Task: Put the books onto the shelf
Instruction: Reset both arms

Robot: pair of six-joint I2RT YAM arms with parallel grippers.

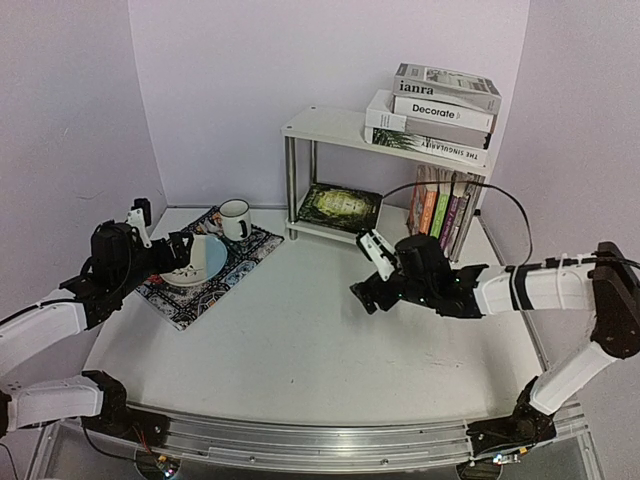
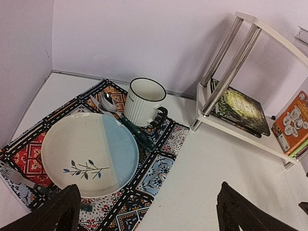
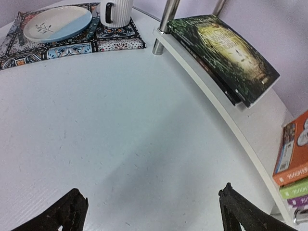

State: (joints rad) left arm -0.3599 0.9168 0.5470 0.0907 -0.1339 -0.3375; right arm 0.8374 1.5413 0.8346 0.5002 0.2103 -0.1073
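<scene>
The shelf stands at the back of the table, and all the books in view are on it. A stack of large white and grey hardbacks lies flat on the right end of its top board. A dark green book lies flat on the left part of its lower board. Colourful paperbacks stand upright at the right end, under the stack. The right gripper hovers in front of the shelf over bare table, its fingers spread wide and holding nothing. The left gripper hangs well to the left of the shelf, over a patterned mat bearing a plate and a mug, its fingers also wide apart and empty
</scene>
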